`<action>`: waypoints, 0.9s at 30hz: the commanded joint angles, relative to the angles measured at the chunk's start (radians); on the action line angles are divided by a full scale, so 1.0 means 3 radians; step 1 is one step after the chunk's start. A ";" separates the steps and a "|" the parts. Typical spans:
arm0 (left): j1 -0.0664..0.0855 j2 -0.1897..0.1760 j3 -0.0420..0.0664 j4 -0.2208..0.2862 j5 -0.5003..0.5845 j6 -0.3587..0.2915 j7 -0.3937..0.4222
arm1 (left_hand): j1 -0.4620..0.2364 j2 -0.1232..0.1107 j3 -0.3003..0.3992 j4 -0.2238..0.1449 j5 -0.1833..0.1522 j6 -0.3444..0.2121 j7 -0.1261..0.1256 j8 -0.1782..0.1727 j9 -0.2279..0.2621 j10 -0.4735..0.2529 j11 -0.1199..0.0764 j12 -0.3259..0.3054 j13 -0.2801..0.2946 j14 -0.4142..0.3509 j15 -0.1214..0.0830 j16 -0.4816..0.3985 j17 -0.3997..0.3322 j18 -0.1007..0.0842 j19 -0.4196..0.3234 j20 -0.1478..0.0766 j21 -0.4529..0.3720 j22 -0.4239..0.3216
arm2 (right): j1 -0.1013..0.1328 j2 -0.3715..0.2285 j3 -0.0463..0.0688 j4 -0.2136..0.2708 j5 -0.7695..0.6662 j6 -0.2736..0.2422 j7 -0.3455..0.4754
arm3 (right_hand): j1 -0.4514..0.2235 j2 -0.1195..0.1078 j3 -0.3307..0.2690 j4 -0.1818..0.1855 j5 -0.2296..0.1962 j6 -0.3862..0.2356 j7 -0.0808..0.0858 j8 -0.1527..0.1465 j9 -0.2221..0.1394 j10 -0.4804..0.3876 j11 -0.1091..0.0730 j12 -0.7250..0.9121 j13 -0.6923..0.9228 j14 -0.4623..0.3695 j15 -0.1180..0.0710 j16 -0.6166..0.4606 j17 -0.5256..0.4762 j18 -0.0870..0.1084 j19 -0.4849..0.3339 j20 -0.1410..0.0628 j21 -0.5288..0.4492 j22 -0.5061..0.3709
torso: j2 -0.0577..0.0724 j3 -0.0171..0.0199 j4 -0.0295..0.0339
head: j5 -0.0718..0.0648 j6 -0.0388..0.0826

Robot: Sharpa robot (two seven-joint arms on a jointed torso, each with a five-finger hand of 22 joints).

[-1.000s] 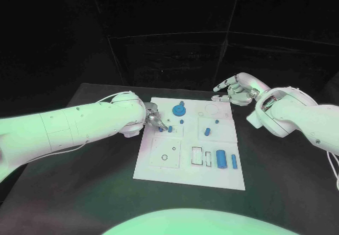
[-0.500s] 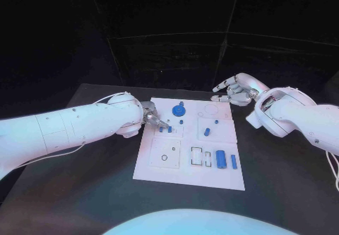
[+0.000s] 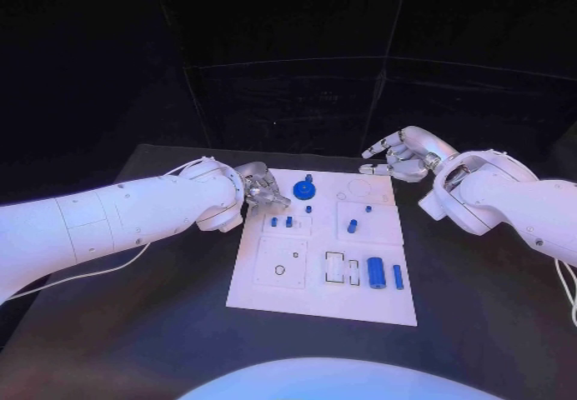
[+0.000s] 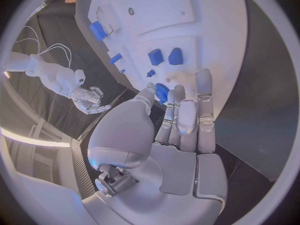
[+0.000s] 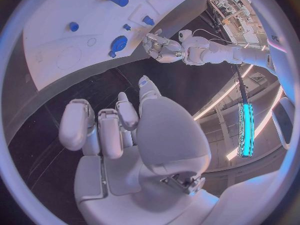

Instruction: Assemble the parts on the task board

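Lifting back from the two small blue pegs [image 3: 282, 222] it was touching a second ago, the left hand [image 3: 255, 190] now sits at the task board's [image 3: 288, 292] left edge beside the blue gear [image 3: 301, 190], fingers loosely curled with nothing visibly held. That suggests the pegs are seated and the next part is due; a blue cylinder [image 3: 376, 268] lies loose lower on the board. Over the tabletop [image 3: 144, 333] beyond the board's far right corner, the right hand [image 3: 403, 154] hovers unchanged, fingers apart and empty.
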 commanded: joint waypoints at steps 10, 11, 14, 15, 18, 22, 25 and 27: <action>0.0010 0.0344 -0.0051 -0.0345 -0.0364 -0.0284 0.1394 | 0.0690 -0.0245 0.0554 -0.0491 0.0000 0.0277 -0.0012 -0.0672 -0.0865 -0.0100 0.0088 -0.1081 -0.1231 -0.0393 0.0079 -0.0568 -0.0815 0.0067 0.0017 0.0096 -0.0125 -0.0082 | 0.0006 0.0035 0.0002 -0.0015 0.0010 0.0020 0.0014 | -0.0029 0.0017 -0.0013 0.0005 -0.0012 -0.0026 -0.0001 0.0023 -0.0002 -0.0024 0.0004 -0.0008 -0.0003 0.0195 -0.0001 -0.0011 0.0219 0.0027 -0.0028 -0.0004 -0.0015 -0.0004 | 0.0005 -0.0004 -0.0010 | -0.0039 0.0043; 0.0011 0.0386 -0.0067 -0.0383 -0.0479 -0.0253 0.1396 | 0.0685 -0.0271 0.0563 -0.0497 0.0008 0.0300 -0.0017 -0.0705 -0.0904 -0.0094 0.0086 -0.1121 -0.1286 -0.0335 0.0078 -0.0493 -0.0761 0.0072 0.0037 0.0088 -0.0108 -0.0070 | 0.0006 0.0039 0.0002 -0.0017 0.0010 0.0022 0.0014 | -0.0029 0.0017 -0.0013 0.0005 -0.0012 -0.0026 -0.0001 0.0023 -0.0002 -0.0024 0.0004 -0.0008 -0.0003 0.0195 -0.0001 -0.0011 0.0219 0.0027 -0.0028 -0.0004 -0.0015 -0.0004 | 0.0006 -0.0003 -0.0010 | -0.0043 0.0045; 0.0012 0.0462 -0.0118 -0.0452 -0.0694 -0.0215 0.1386 | 0.0628 -0.0348 0.0525 -0.0483 -0.0003 0.0333 -0.0012 -0.0782 -0.0988 -0.0088 0.0090 -0.1198 -0.1397 -0.0206 0.0054 -0.0329 -0.0652 0.0035 0.0150 0.0089 0.0071 0.0078 | 0.0005 0.0047 0.0002 -0.0022 0.0010 0.0024 0.0015 | -0.0029 0.0020 -0.0014 0.0007 -0.0009 -0.0026 -0.0001 0.0024 -0.0002 -0.0023 0.0004 -0.0006 -0.0002 0.0195 -0.0001 -0.0010 0.0221 0.0027 -0.0027 -0.0004 -0.0014 -0.0001 | 0.0006 -0.0003 -0.0008 | -0.0051 0.0050; 0.0013 0.0490 -0.0135 -0.0478 -0.0758 -0.0202 0.1375 | 0.0595 -0.0376 0.0496 -0.0470 -0.0010 0.0338 -0.0003 -0.0792 -0.1000 -0.0079 0.0087 -0.1203 -0.1409 -0.0180 0.0062 -0.0296 -0.0626 0.0022 0.0194 0.0083 0.0162 0.0158 | 0.0005 0.0049 0.0002 -0.0023 0.0010 0.0026 0.0015 | -0.0029 0.0020 -0.0014 0.0007 -0.0009 -0.0026 -0.0001 0.0024 -0.0002 -0.0023 0.0004 -0.0006 -0.0002 0.0195 -0.0001 -0.0010 0.0221 0.0027 -0.0027 -0.0004 -0.0014 -0.0001 | 0.0004 -0.0004 -0.0007 | -0.0055 0.0049; 0.0013 0.0569 -0.0168 -0.0554 -0.0953 -0.0124 0.1293 | 0.0533 -0.0434 0.0399 -0.0435 -0.0013 0.0361 -0.0001 -0.0828 -0.1040 -0.0053 0.0073 -0.1223 -0.1452 -0.0048 0.0045 -0.0154 -0.0522 -0.0027 0.0367 0.0067 0.0471 0.0417 | 0.0005 0.0056 0.0002 -0.0028 0.0010 0.0031 0.0018 | -0.0029 0.0020 -0.0014 0.0007 -0.0009 -0.0026 -0.0001 0.0024 -0.0002 -0.0023 0.0004 -0.0006 -0.0002 0.0195 -0.0001 -0.0010 0.0221 0.0027 -0.0027 -0.0004 -0.0014 -0.0001 | 0.0003 -0.0004 -0.0004 | -0.0062 0.0049; 0.0013 0.0648 -0.0187 -0.0629 -0.1146 0.0007 0.1161 | 0.0550 -0.0429 0.0313 -0.0415 -0.0012 0.0409 -0.0008 -0.0867 -0.1089 -0.0017 0.0059 -0.1253 -0.1510 0.0104 0.0026 0.0021 -0.0375 -0.0074 0.0525 0.0044 0.0754 0.0654 | 0.0005 0.0064 0.0002 -0.0032 0.0010 0.0037 0.0021 | -0.0029 0.0020 -0.0014 0.0007 -0.0009 -0.0026 -0.0001 0.0024 -0.0002 -0.0023 0.0004 -0.0006 -0.0002 0.0195 -0.0001 -0.0010 0.0221 0.0027 -0.0027 -0.0004 -0.0014 -0.0001 | 0.0004 -0.0005 -0.0005 | -0.0071 0.0049; 0.0013 0.0695 -0.0193 -0.0669 -0.1253 0.0102 0.1073 | 0.0587 -0.0398 0.0293 -0.0414 -0.0012 0.0463 -0.0013 -0.0879 -0.1114 0.0026 0.0053 -0.1271 -0.1547 0.0175 0.0018 0.0110 -0.0294 -0.0097 0.0589 0.0035 0.0883 0.0767 | 0.0005 0.0069 0.0001 -0.0035 0.0010 0.0039 0.0023 | -0.0029 0.0020 -0.0014 0.0007 -0.0009 -0.0026 -0.0001 0.0024 -0.0002 -0.0023 0.0004 -0.0006 -0.0002 0.0195 -0.0001 -0.0010 0.0221 0.0027 -0.0027 -0.0004 -0.0014 -0.0001 | 0.0004 -0.0003 -0.0006 | -0.0070 0.0047; 0.0013 0.0721 -0.0195 -0.0691 -0.1291 0.0144 0.1034 | 0.0603 -0.0383 0.0282 -0.0412 -0.0012 0.0493 -0.0014 -0.0889 -0.1130 0.0059 0.0050 -0.1283 -0.1571 0.0220 0.0015 0.0164 -0.0243 -0.0110 0.0626 0.0030 0.0955 0.0830 | 0.0005 0.0071 0.0001 -0.0036 0.0010 0.0041 0.0024 | -0.0028 0.0021 -0.0014 0.0007 -0.0008 -0.0026 -0.0001 0.0024 -0.0002 -0.0023 0.0004 -0.0007 -0.0002 0.0195 -0.0001 -0.0011 0.0221 0.0027 -0.0027 -0.0004 -0.0014 -0.0001 | 0.0004 -0.0003 -0.0007 | -0.0080 0.0044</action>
